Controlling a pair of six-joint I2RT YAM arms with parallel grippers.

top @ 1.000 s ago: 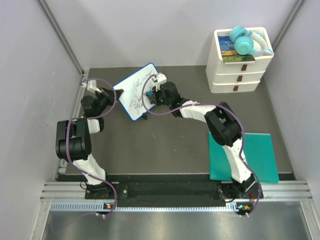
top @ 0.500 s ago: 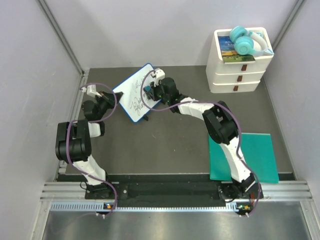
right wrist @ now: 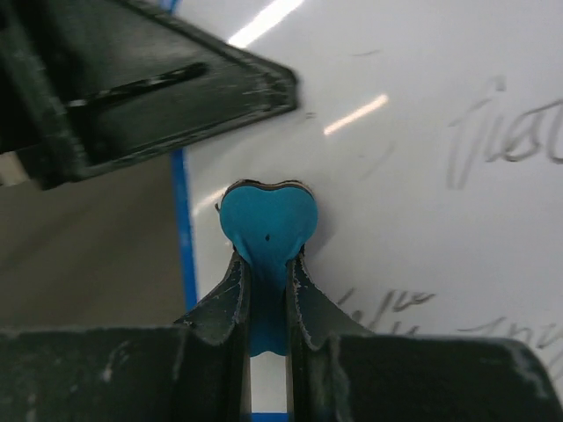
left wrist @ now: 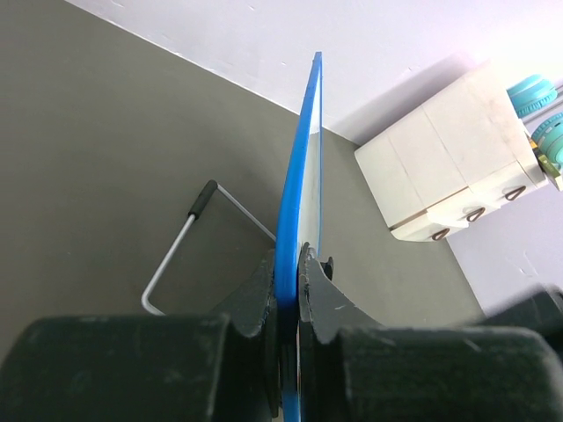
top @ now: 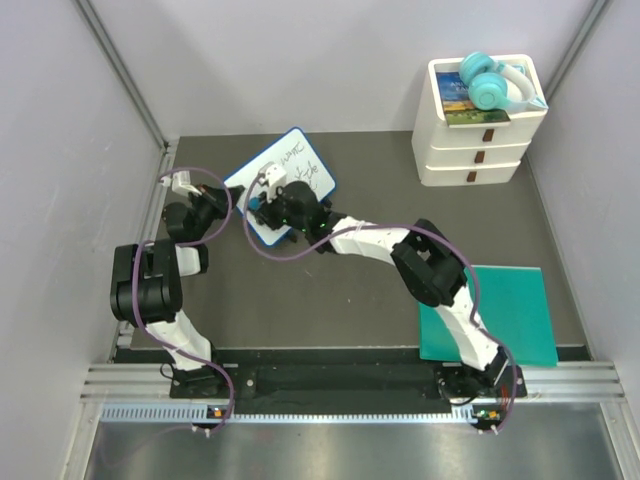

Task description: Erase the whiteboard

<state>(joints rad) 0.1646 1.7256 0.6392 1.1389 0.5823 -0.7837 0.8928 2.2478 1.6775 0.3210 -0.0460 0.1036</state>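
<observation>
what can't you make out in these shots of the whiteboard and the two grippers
- Writing on the whiteboard: too small in the top view; the right wrist view shows only loose strokes, cut by its edges.
- Board's near-left part, top view: covered by the right arm.
- Board face, left wrist view: seen edge-on in the left gripper.
- The blue eraser in the right gripper, right wrist view: its wiping side faces away, contact unclear.

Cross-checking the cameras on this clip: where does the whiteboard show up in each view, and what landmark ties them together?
Top external: whiteboard at upper centre, tilted on its edge.
Left wrist: whiteboard seen edge-on, rising from the left claw at centre.
Right wrist: whiteboard fills the right side, with scribbles on it.
Shared landmark: its blue rim.
</observation>
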